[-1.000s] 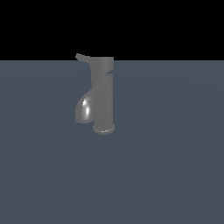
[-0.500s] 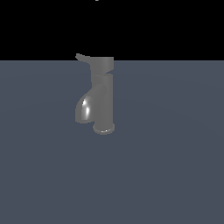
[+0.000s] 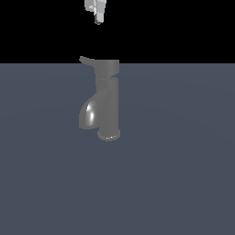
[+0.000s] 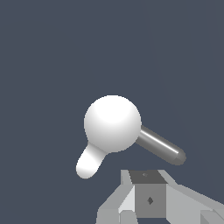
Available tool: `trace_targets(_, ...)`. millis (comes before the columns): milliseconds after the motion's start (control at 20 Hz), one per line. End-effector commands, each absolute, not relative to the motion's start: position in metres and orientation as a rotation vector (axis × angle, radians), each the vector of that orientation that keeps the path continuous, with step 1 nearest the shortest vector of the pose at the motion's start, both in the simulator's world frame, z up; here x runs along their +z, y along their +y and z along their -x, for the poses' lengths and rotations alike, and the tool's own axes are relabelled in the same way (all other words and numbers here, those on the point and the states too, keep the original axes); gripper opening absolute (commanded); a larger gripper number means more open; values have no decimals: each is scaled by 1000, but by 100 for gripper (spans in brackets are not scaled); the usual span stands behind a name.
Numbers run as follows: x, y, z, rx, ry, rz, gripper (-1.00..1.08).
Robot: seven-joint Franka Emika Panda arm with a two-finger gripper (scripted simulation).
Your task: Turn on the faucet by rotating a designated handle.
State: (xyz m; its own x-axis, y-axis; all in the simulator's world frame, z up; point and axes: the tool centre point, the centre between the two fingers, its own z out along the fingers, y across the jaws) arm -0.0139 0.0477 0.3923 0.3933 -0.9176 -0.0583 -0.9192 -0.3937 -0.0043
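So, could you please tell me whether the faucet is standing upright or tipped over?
Upright: the faucet stands vertical on its round base, handle on top, untouched.

Side-on exterior view of the faucet (image 3: pixel 106 101), wrist view straight down onto it from above.

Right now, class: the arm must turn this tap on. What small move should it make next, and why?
Probably lower further toward the handle. The gripper hangs well above the faucet, touching nothing, and the thin lever juts toward the exterior view's left. It likely needs to come level beside that lever before pushing it round.
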Motion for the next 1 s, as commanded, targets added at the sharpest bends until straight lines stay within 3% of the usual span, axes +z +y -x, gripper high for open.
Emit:
trace_targets(0, 383, 53, 3, 68, 1790, 2542, -100)
trace_targets(950, 311, 89, -65, 15, 2279, 2157, -100)
